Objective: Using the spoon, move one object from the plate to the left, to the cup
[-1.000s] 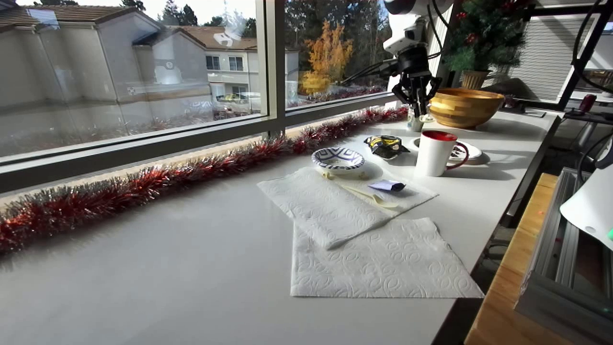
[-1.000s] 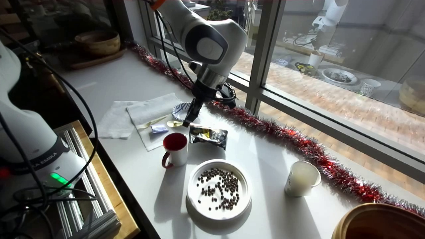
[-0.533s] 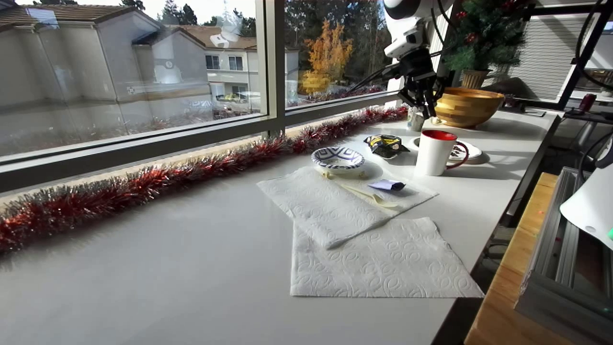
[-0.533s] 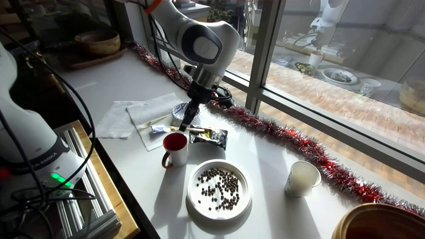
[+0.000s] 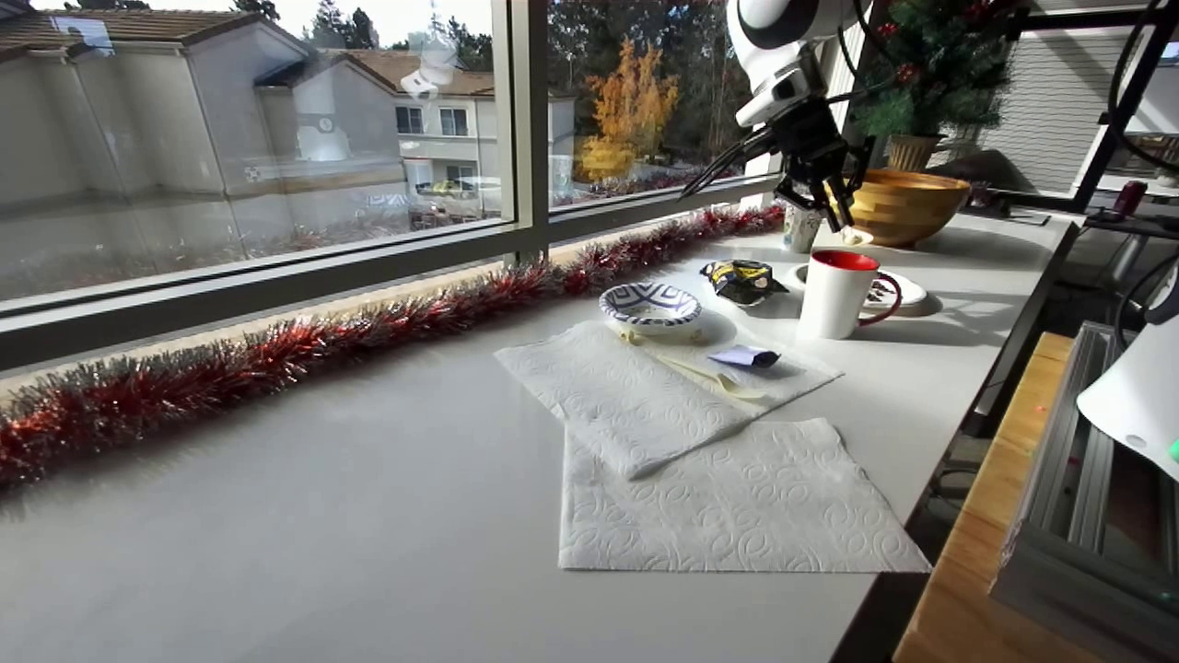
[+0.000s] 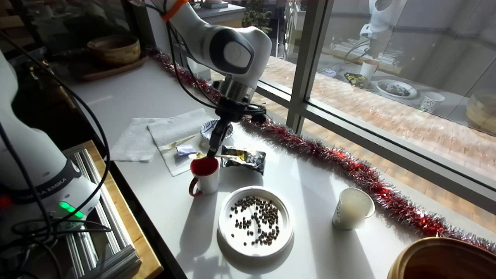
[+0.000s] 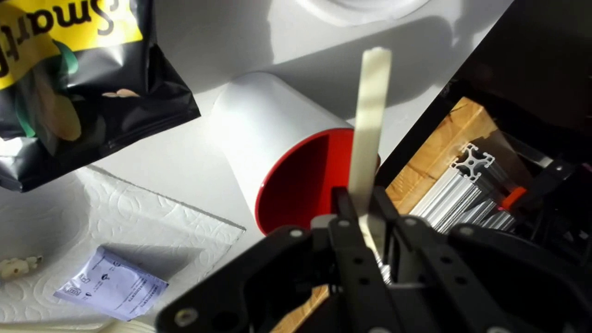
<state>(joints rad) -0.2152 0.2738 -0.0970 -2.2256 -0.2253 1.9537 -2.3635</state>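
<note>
My gripper [image 6: 211,153] is shut on the handle of a pale spoon [image 7: 370,115]. In an exterior view the spoon's bowl end carries a small yellowish piece [image 6: 199,155]. The cup, a white mug [image 5: 824,308] with a red inside, stands upright below; its red mouth shows in the wrist view [image 7: 300,180]. The spoon is held a little above the mug's rim, and its handle crosses the mouth in the wrist view. I cannot tell whether the spoon's bowl is over the opening. The plate, a small dish with a blue pattern [image 5: 649,325], stands by the paper towels, outside the wrist view.
A black and yellow bag [image 6: 248,161] lies beside the mug. A white plate [image 6: 226,221] with dark beans is near it. A paper cup [image 6: 341,219] and a wooden bowl [image 5: 893,207] stand further off. A sachet [image 7: 115,283] lies on paper towels [image 5: 663,405].
My gripper has carried the spoon away from the dish side toward the mug, and the wrist has tilted. The spoon is now above the mug's rim. The mug, dish and bag have not moved.
</note>
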